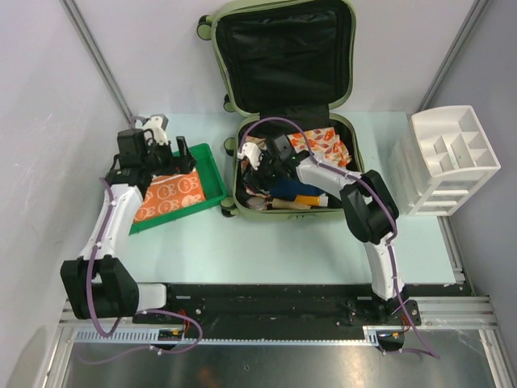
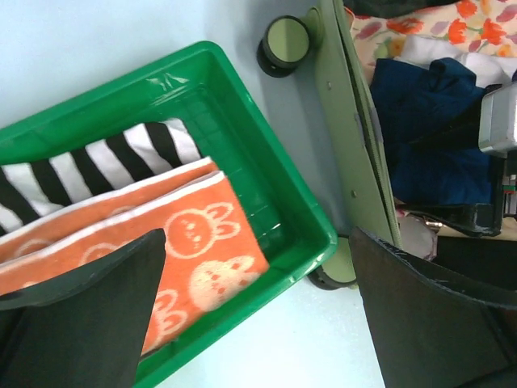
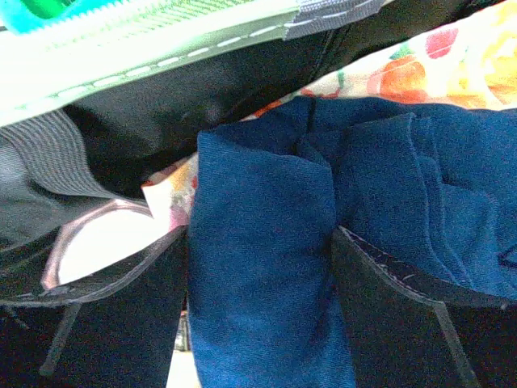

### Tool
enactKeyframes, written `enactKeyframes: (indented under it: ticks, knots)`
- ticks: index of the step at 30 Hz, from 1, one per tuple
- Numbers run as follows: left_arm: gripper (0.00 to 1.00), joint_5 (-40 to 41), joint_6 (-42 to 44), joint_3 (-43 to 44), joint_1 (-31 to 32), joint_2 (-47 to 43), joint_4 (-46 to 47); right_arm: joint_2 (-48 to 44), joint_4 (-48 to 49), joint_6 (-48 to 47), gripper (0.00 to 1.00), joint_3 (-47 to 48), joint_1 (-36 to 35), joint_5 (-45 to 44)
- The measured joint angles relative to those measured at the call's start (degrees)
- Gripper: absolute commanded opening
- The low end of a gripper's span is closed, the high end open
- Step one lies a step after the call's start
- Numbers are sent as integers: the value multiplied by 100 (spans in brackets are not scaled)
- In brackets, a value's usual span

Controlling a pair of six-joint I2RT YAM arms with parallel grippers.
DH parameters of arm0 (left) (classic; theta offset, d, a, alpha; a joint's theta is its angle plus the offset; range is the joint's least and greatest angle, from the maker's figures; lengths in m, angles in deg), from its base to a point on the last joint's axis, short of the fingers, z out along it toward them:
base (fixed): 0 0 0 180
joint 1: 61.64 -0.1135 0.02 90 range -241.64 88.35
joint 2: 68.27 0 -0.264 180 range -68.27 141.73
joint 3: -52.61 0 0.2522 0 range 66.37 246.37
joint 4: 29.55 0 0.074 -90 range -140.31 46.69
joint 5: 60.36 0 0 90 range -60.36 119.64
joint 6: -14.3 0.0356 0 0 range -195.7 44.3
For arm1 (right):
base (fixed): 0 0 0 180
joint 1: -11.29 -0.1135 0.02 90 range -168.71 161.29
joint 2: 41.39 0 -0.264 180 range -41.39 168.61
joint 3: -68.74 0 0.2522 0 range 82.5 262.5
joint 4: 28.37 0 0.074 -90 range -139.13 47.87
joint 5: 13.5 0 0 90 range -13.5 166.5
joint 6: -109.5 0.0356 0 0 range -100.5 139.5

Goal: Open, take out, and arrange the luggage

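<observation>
The luggage (image 1: pixel 349 81), a pale olive-green suitcase, lies open at the back of the table with its black-lined lid up. My right gripper (image 1: pixel 262 166) reaches into its lower half. In the right wrist view that gripper (image 3: pixel 260 234) is closing on a fold of blue cloth (image 3: pixel 258 210), with a finger on either side of it. My left gripper (image 1: pixel 172 153) hangs open and empty over the green tray (image 1: pixel 214 166). An orange bunny towel (image 2: pixel 186 234) and a striped cloth (image 2: pixel 105 158) lie in the tray (image 2: pixel 283 186), just below the open left gripper (image 2: pixel 258 242).
A white compartmented organizer (image 1: pixel 448 162) stands at the right table edge. A floral cloth (image 1: pixel 319 144) and other items fill the suitcase. The tray's right rim sits close to the suitcase wall (image 2: pixel 355 145), by a black wheel (image 2: pixel 284 44).
</observation>
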Motion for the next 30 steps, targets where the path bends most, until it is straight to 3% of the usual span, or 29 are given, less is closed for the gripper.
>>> enactKeyframes:
  ticks: [2,3,6,7,13,20,30]
  knots:
    - [100,17,-120,11,177,144,4,33,50,-133,62,-24,2,-74]
    - [100,20,-164,24,234,216,2,33,59,-190,37,-28,11,-90]
    - [100,55,-302,173,570,566,-11,31,109,-297,6,-28,96,-37]
    - [99,46,-334,269,673,710,-13,20,120,-284,1,-28,144,26]
    - [100,-278,-962,1021,1598,1635,72,-376,162,13,0,-339,726,774]
    - [100,-713,-2284,1665,1950,2559,214,-981,367,376,0,-680,1392,1491]
    - [100,-942,-3947,2162,2350,3445,396,-1207,638,754,0,-973,1453,1720]
